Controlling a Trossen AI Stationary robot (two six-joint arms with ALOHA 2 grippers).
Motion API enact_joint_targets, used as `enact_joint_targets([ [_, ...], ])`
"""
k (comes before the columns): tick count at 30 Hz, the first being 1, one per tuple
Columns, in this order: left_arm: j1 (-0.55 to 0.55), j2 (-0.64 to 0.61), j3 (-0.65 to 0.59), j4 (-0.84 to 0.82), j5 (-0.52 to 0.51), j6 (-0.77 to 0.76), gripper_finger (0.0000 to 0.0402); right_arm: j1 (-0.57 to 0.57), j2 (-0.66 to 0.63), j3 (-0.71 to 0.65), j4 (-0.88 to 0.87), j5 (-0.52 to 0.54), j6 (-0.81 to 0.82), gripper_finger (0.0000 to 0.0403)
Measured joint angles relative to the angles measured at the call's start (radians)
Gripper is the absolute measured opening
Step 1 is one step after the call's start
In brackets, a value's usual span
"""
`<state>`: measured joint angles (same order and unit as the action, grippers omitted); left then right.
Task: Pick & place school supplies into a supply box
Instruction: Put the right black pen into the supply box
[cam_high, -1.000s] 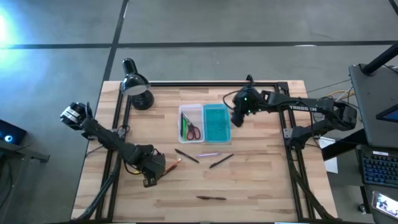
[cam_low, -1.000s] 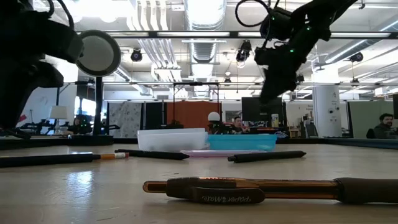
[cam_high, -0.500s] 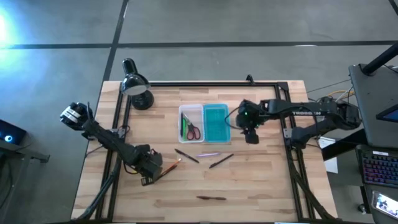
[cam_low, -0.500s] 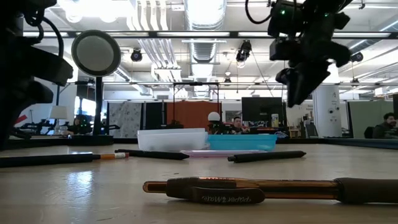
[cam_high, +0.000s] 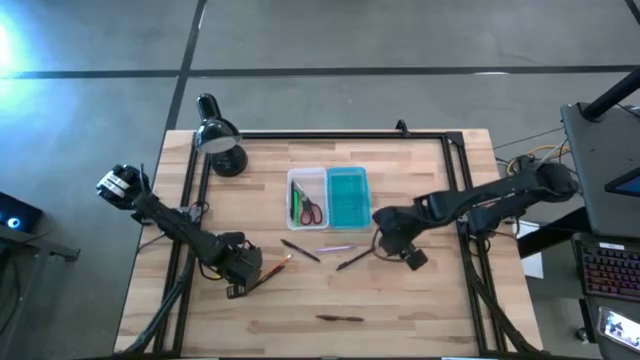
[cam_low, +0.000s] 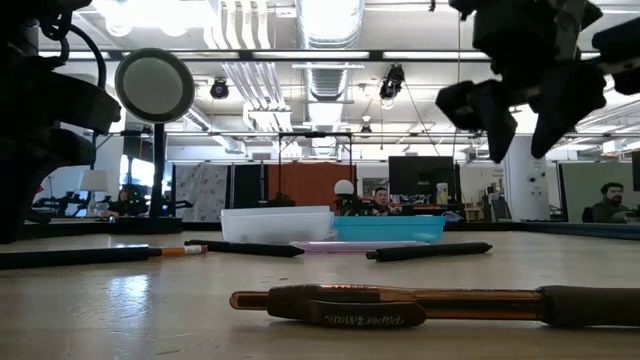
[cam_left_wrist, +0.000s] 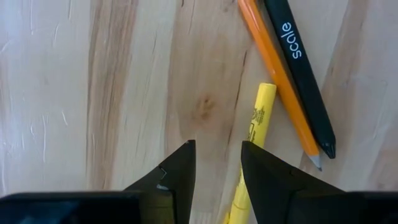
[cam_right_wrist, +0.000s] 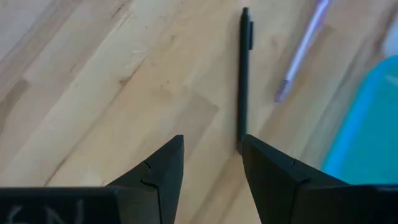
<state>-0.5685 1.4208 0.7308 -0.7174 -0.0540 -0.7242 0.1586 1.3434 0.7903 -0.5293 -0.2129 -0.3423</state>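
The supply box (cam_high: 327, 198) lies open at the table's middle: its clear tray half (cam_high: 306, 199) holds a green pen and red-handled scissors (cam_high: 312, 211), and its teal lid half (cam_high: 348, 198) is beside it. A dark pen (cam_high: 355, 259), a lilac pen (cam_high: 335, 248) and another dark pen (cam_high: 300, 250) lie in front of the box. A brown pen (cam_high: 340, 318) lies near the front edge. My right gripper (cam_high: 393, 245) is open above the table at the dark pen's (cam_right_wrist: 244, 74) right end. My left gripper (cam_high: 245, 268) is open low over the wood, beside a yellow pen (cam_left_wrist: 252, 149), an orange pencil (cam_left_wrist: 280, 81) and a black pen (cam_left_wrist: 298, 68).
A black desk lamp (cam_high: 220, 140) stands at the far left corner. A black frame rail (cam_high: 340, 133) runs along the table's far edge and down both sides. In the low view the brown pen (cam_low: 400, 305) lies closest, with the box (cam_low: 330, 225) behind it.
My right gripper has travelled from beside the teal lid's far right corner toward the table's near edge, and now hangs over the right end of the dark pen in front of the box. No object has moved.
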Motion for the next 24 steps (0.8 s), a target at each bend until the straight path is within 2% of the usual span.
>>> enact_joint_targets([
  [4, 0.0, 0.0, 0.0, -0.002, 0.0, 0.013, 0.0112, 0.021, 0.106, 0.001, 0.123, 0.01, 0.069, 0.0151],
  [9, 0.0, 0.0, 0.0, -0.005, 0.0, 0.012, 0.0112, 0.02, 0.228, 0.042, 0.166, 0.137, 0.175, 0.0151],
  [20, 0.0, 0.0, -0.001, -0.008, 0.0, 0.008, 0.0112, 0.034, 0.395, 0.088, 0.184, 0.14, 0.156, 0.015],
  [24, 0.0, 0.0, -0.001, -0.009, 0.001, 0.005, 0.0112, 0.035, 0.426, 0.098, 0.177, 0.146, 0.156, 0.0134],
])
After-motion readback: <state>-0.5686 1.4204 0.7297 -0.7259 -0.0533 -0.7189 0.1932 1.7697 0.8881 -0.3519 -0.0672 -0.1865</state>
